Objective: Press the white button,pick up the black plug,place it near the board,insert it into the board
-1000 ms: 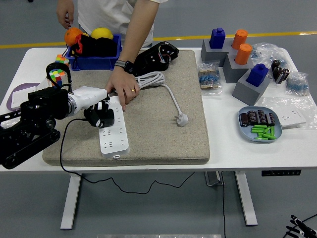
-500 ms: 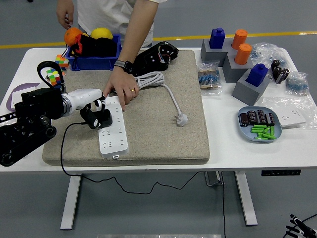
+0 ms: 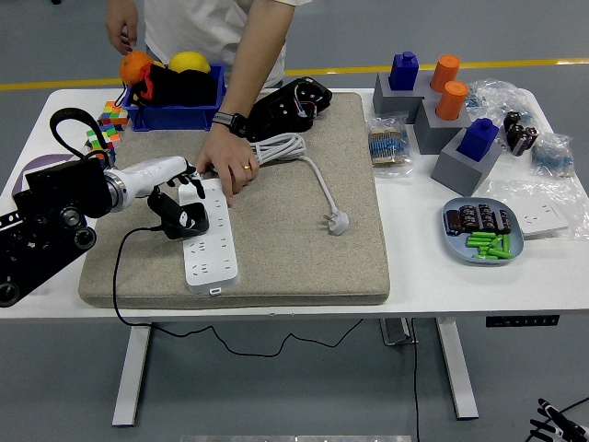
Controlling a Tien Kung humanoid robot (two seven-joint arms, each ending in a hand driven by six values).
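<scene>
Your left hand [image 3: 175,177] looks loosely spread, gripping nothing, just at 11 o'clock of the black plug [image 3: 180,218] seated on the white power strip [image 3: 211,247]; it's light, rigid: pinch its sides.

The left arm [image 3: 46,226] is black and boxy, with a black cable loop behind the white-shelled left hand [image 3: 170,180].

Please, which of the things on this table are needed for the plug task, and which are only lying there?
Belong to the job:
- black plug
- power strip
- left hand at the plug
- person's hand on the strip

Lying about:
- white plug
- blue bin
- blue blocks
- orange cylinders
- plate of green batteries
- cube
</scene>
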